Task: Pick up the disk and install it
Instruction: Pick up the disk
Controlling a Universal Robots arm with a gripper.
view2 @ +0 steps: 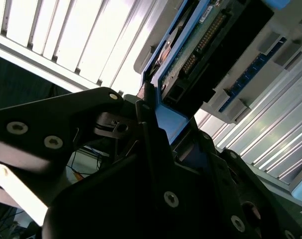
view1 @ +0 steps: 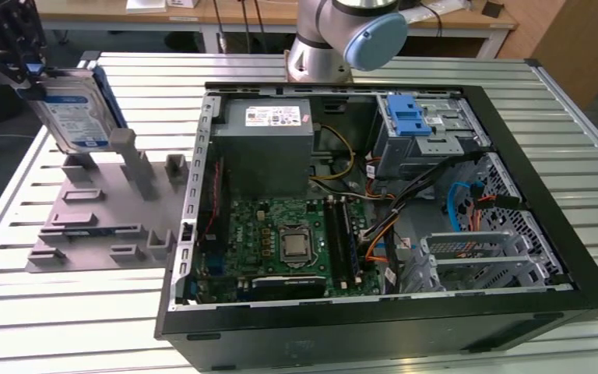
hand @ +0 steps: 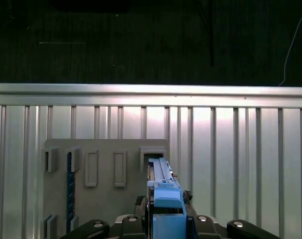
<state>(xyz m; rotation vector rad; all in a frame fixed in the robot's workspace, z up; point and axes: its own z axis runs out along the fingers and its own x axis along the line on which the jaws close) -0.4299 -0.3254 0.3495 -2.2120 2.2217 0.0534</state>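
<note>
**First onlooker:** Where's the disk (view1: 74,109)?

**Second onlooker:** Standing on edge over the grey holder (view1: 91,226), at the exterior view's left. Its long axis runs straight down from the gripper (view1: 29,74).

**First onlooker:** And the grip?

**Second onlooker:** Clamped tight on the disk's blue-framed upper end. The open computer case (view1: 382,335) lies well apart, toward the exterior view's right.

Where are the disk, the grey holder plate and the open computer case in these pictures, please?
the disk (view1: 74,111): exterior view, on its white-and-blue label.
the grey holder plate (view1: 96,209): exterior view, on a bare flat part of it.
the computer case (view1: 382,327): exterior view, on its black near wall.
</note>
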